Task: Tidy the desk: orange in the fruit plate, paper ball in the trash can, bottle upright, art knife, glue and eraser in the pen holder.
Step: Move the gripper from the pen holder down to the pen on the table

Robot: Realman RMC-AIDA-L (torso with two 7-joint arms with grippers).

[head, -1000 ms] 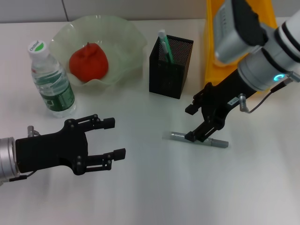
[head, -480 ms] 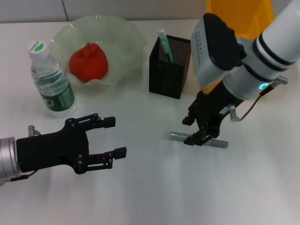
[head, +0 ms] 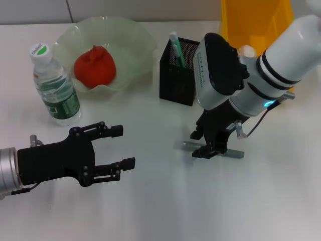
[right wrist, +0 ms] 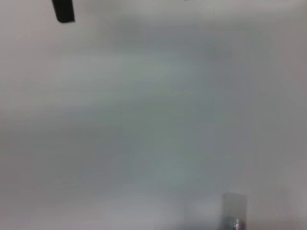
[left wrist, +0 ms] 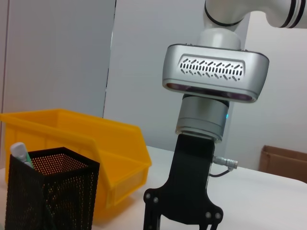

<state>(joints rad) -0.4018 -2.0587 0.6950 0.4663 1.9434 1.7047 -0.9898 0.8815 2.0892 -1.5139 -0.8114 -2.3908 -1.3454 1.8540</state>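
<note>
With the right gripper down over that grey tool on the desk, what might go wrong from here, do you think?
1. The right gripper straddles the slim grey art knife lying flat on the desk; a closing pinch may skid it away.
2. The pen holder stands close behind, already holding a green-and-white stick; the bulky wrist might knock it over when lifting.

You have a plain white desk [head: 165, 201] in front of you. At its far left the bottle [head: 54, 88] stands upright, and just beside it to the right sits the fruit plate [head: 135, 42], its ruffled rim close to the bottle's shoulder. Right of the plate, near the middle, stands the pen holder [head: 181, 73]. Behind and to the right of that you see the trash can [head: 253, 20] at the far edge. Nearer you, right of centre, the grey art knife [head: 213, 149] lies flat on the bare surface, well apart from the pen holder.
</note>
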